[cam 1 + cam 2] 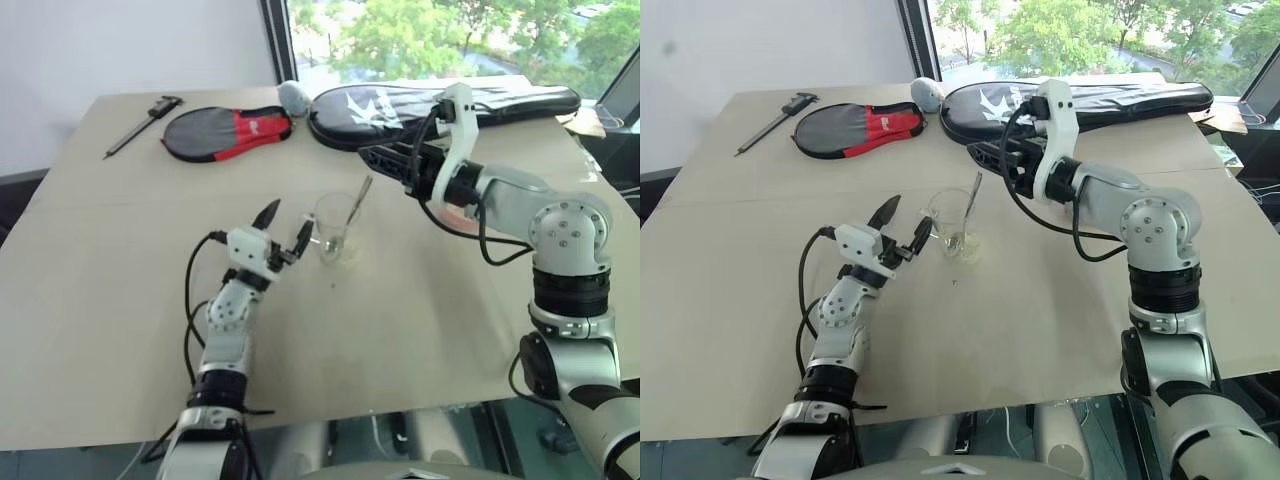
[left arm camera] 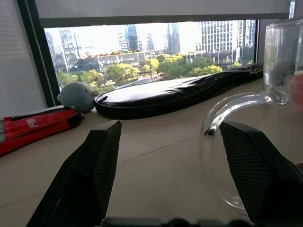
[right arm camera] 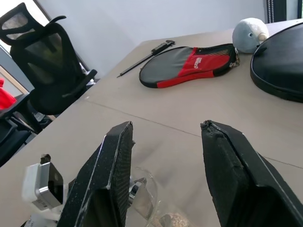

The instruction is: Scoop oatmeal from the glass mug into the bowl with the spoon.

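- Left gripper (image 1: 284,230), nearest in the left eye view, has open jaws just beside the glass mug (image 1: 333,228), which stands mid-table with the spoon (image 1: 355,205) inside.
- Left wrist view: fingers (image 2: 97,161) flank the mug handle without touching.
- Right wrist view: right gripper (image 3: 165,161) is open, empty, above the oatmeal (image 3: 171,220).

The glass mug (image 2: 265,118) is cut off by the left wrist view's edge; the oatmeal (image 3: 171,220) is clipped at the right wrist view's border.
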